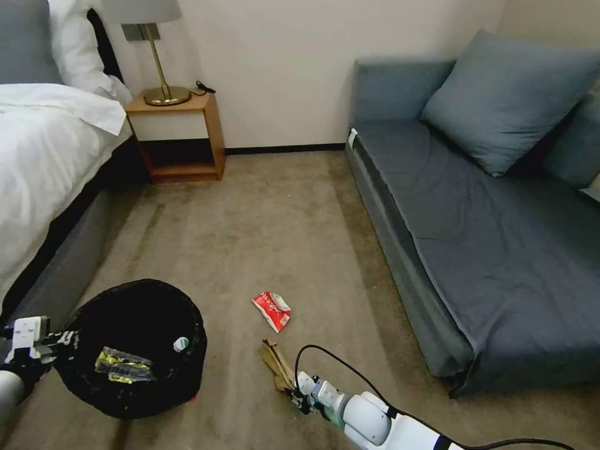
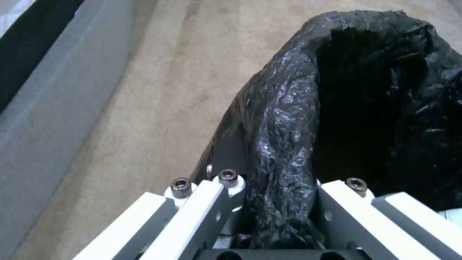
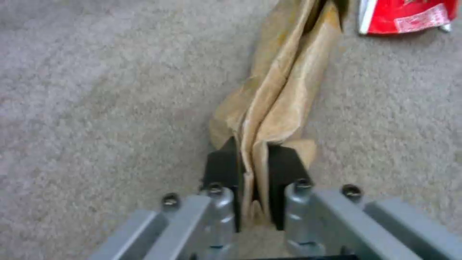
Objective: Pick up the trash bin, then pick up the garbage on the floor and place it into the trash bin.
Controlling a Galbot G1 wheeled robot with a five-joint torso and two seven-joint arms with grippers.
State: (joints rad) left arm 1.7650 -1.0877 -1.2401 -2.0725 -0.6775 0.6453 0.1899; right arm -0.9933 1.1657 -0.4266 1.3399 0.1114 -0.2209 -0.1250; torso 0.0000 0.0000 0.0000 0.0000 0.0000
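Note:
The trash bin (image 1: 134,312), lined with a black bag, hangs at lower left with my left gripper (image 1: 62,342) shut on its rim (image 2: 281,159). Inside it lie a gold wrapper (image 1: 123,364) and a small clear bottle (image 1: 180,344). On the carpet, the tan paper bag (image 1: 277,364) lies stretched out, and my right gripper (image 1: 297,389) is shut on its near end (image 3: 269,119). A red-and-white packet (image 1: 272,310) lies just beyond the paper bag (image 3: 406,14).
A bed (image 1: 44,162) runs along the left, with a wooden nightstand (image 1: 178,134) and a lamp (image 1: 153,50) behind it. A grey sofa (image 1: 487,231) fills the right. Open carpet (image 1: 275,219) lies between them.

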